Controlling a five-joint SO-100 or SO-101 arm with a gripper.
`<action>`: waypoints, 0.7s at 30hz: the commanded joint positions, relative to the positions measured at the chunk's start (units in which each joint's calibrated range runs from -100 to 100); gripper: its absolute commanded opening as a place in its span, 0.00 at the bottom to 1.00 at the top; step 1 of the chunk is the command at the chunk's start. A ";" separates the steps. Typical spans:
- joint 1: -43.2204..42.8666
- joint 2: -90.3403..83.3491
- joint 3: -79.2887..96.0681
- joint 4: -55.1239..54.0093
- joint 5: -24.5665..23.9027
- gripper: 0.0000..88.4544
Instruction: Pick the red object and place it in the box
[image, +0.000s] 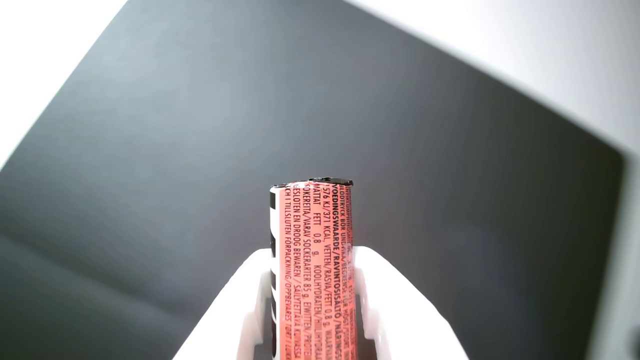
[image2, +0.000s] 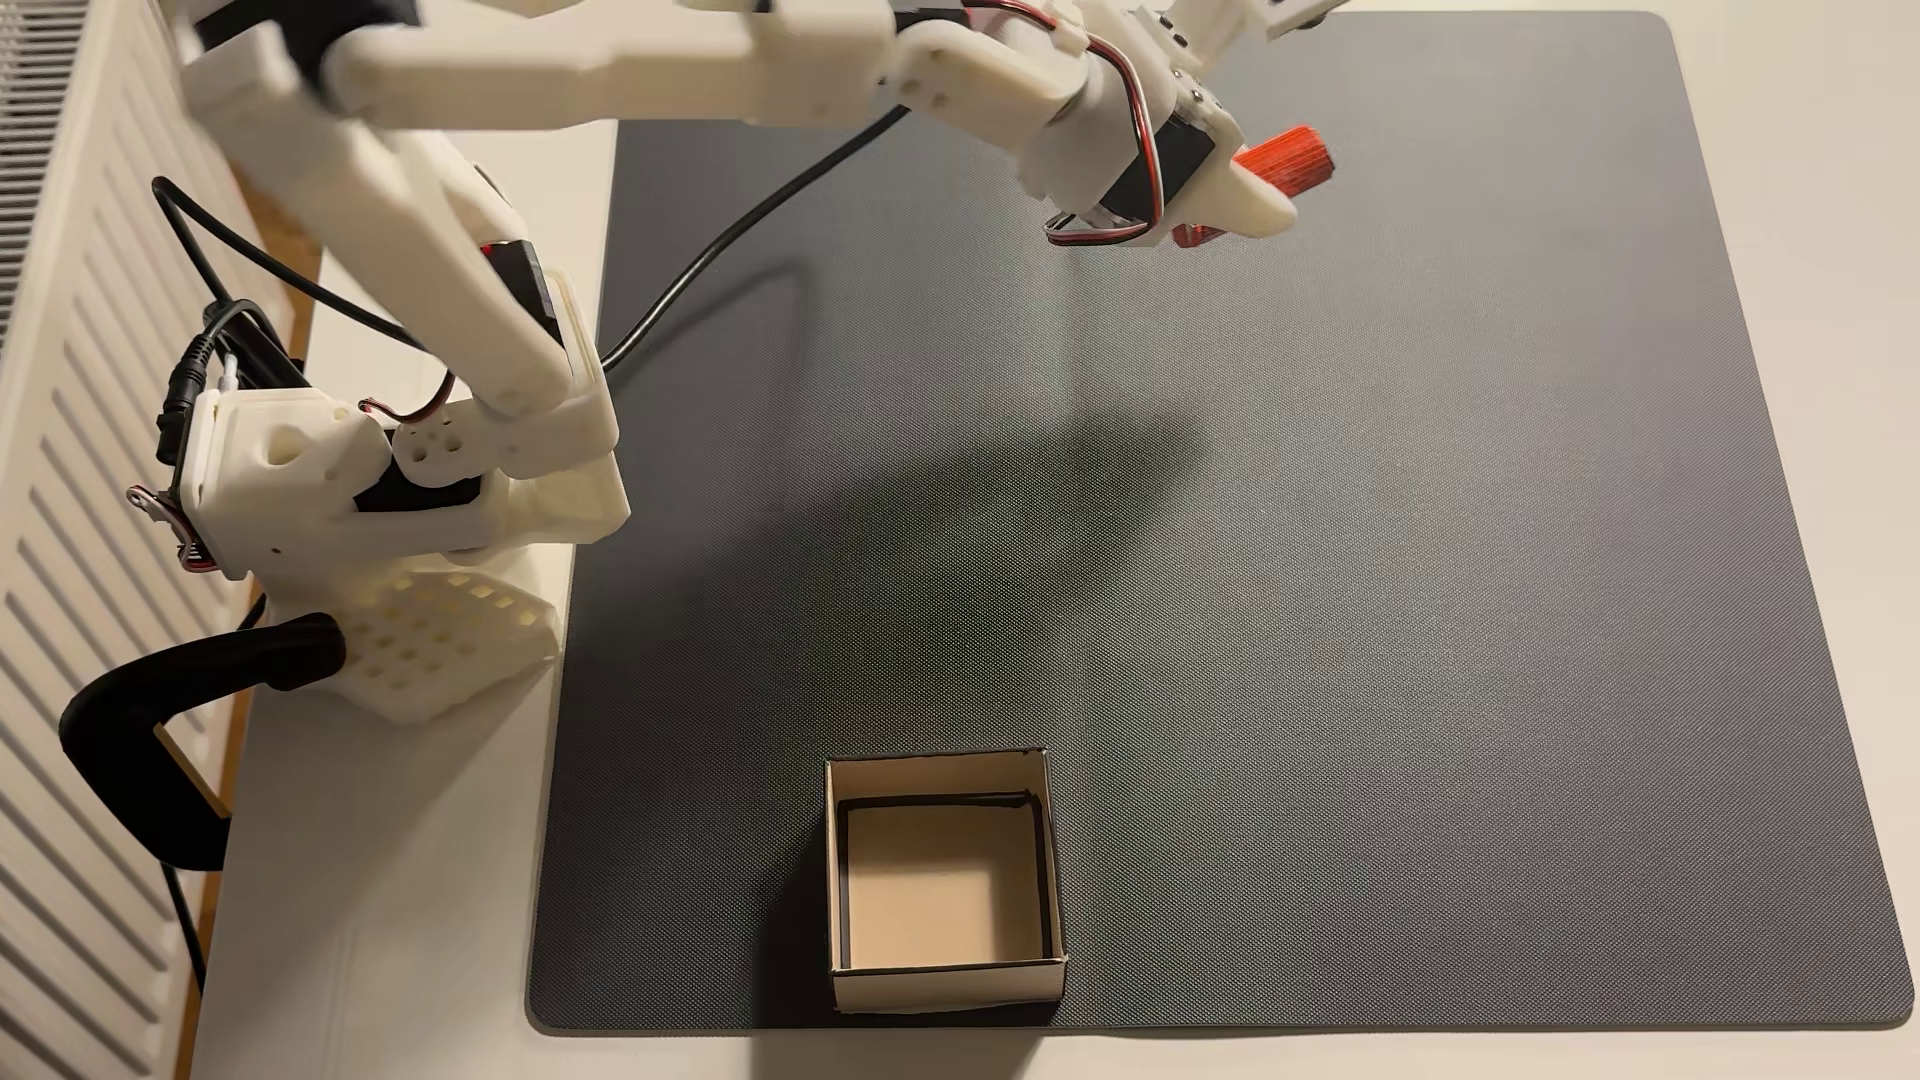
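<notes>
Gripper (image2: 1262, 197) clamped on the red object (image2: 1288, 158), lifted above the mat (image2: 1455, 623) at 1 o'clock in fixed view. Carry step. Next: swing toward the box (image2: 940, 981) at 6 o'clock, centre over it, release.

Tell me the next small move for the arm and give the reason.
Probably swing toward the beige cardboard box. The white two-finger gripper already clamps the orange-red printed cylinder above the dark mat, and in the fixed view the box sits empty at the mat's near edge, well away from the gripper.
</notes>
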 joint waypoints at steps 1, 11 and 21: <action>7.05 -14.67 -0.39 7.67 3.10 0.02; 25.84 -46.72 20.20 12.65 5.55 0.02; 34.52 -75.55 38.52 26.46 5.60 0.02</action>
